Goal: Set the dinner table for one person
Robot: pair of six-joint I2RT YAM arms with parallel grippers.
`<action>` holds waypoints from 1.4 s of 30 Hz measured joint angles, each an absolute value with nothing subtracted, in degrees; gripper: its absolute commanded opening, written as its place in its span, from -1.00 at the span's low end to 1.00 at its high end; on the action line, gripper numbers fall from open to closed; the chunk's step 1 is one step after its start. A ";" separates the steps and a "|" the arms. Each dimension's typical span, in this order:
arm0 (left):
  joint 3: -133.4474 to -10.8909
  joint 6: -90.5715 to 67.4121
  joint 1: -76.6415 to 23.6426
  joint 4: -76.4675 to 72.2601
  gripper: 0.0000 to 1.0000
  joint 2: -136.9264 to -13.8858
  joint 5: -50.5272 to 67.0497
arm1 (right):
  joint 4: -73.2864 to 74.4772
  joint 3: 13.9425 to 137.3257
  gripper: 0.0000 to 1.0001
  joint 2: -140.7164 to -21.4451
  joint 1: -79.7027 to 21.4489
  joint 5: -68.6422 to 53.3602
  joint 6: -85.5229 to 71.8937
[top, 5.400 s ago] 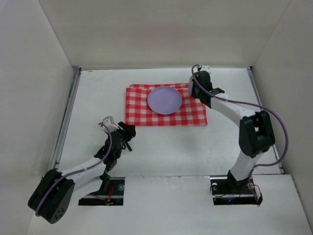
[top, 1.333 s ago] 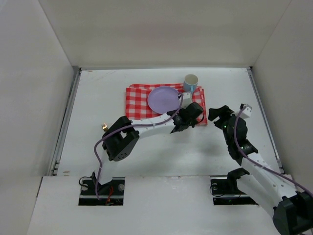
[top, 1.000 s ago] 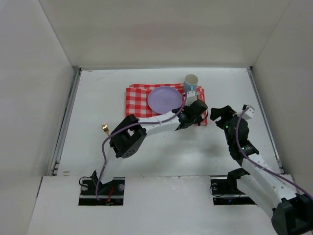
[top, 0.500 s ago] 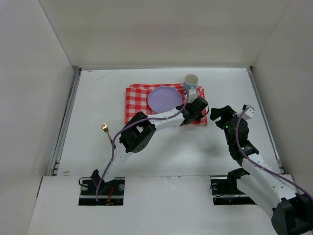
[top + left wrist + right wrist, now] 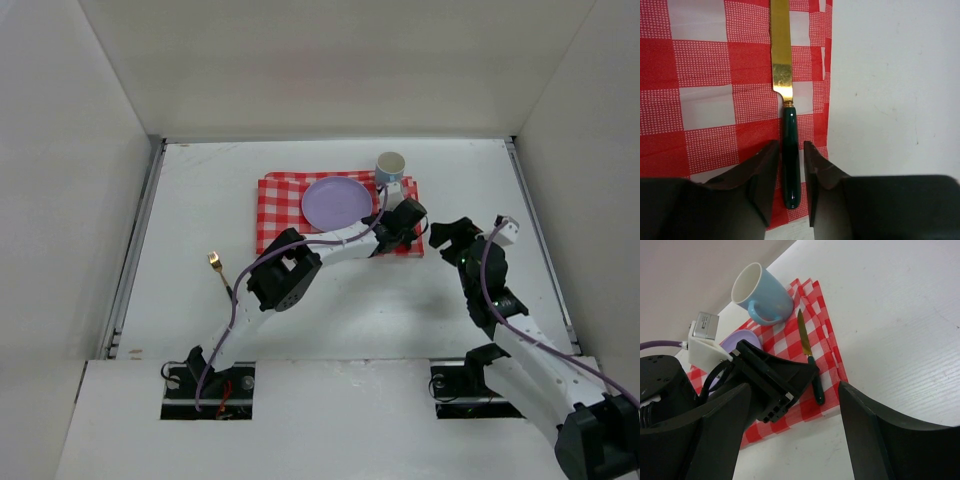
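A knife point(image 5: 784, 90) with a gold blade and dark green handle lies flat on the red-and-white checkered cloth point(image 5: 705, 105), along its right edge. My left gripper point(image 5: 790, 146) hovers over the handle's end, open, its jaws a little apart on either side of the handle and touching nothing. From above, the left gripper point(image 5: 400, 222) sits right of the lilac plate point(image 5: 337, 203), just below the light blue mug point(image 5: 390, 167). My right gripper point(image 5: 447, 238) hangs wide open and empty over the white dinner table point(image 5: 200, 200), just right of the cloth. The knife point(image 5: 810, 357) and mug point(image 5: 762, 295) show in the right wrist view.
A small gold object point(image 5: 214, 260) lies on the table at the left, beside the left arm's cable. Grey rails point(image 5: 135, 250) and white walls edge the tabletop. The cloth point(image 5: 280, 215) lies at the middle back.
My left gripper's jaws have parted from the knife handle, and the knife now lies on the cloth. The left arm moved far right to the cloth's right edge before stopping. The right arm has pulled back to the right and risen.
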State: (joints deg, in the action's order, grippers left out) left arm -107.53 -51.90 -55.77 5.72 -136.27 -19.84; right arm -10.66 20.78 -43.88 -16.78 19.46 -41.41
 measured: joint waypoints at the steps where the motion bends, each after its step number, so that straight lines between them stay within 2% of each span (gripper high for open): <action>1: -107.44 -51.88 -55.81 5.32 -0.43 -136.27 -19.92 | -10.63 20.67 0.53 -43.68 -16.75 19.46 -41.43; 6: -100.51 -50.63 -56.18 1.32 -0.33 -131.98 -19.99 | -10.66 20.62 0.53 -43.07 -16.47 19.49 -41.45; 10: -87.61 -49.06 -56.75 -3.42 -0.34 -121.03 -20.01 | -10.66 20.62 0.50 -43.03 -16.47 19.46 -41.60; 12: -79.05 -48.34 -56.75 -6.26 -0.41 -112.55 -20.34 | -10.66 20.62 0.25 -42.94 -16.47 19.44 -41.63; 16: -60.77 -46.70 -53.78 -10.59 -0.79 -92.49 -22.04 | -10.74 20.62 -0.54 -43.22 -16.60 19.09 -41.74; 17: -56.05 -46.28 -52.03 -10.98 -0.84 -86.98 -22.72 | -10.85 20.62 -0.67 -43.57 -16.67 19.00 -41.76; 19: -47.86 -45.82 -47.68 -9.72 -0.88 -76.77 -24.45 | -10.92 20.62 -0.77 -44.86 -17.21 18.76 -41.87; 23: -38.00 -45.74 -38.46 0.91 -0.84 -62.43 -28.36 | -10.79 20.64 -0.70 -48.05 -18.72 17.87 -41.82; 26: -33.63 -45.39 -33.28 9.87 -0.58 -57.32 -30.22 | -10.70 20.75 -0.53 -48.97 -19.55 17.50 -41.60; 28: -30.68 -45.34 -30.06 14.52 -0.47 -55.55 -30.81 | -10.79 20.88 -0.40 -49.06 -19.79 17.39 -41.34; 34: -27.55 -46.02 -25.12 23.27 -0.45 -56.34 -31.59 | -10.98 21.02 -0.07 -49.52 -20.23 17.10 -40.73; 42: -26.74 -48.97 -21.74 23.07 -0.48 -62.04 -28.86 | -11.11 21.30 0.04 -50.94 -21.12 16.49 -40.47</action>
State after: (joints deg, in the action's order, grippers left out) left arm -26.74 -48.97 -21.74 23.07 -62.04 -28.86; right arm -11.11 21.30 -50.94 -21.12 16.49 -40.47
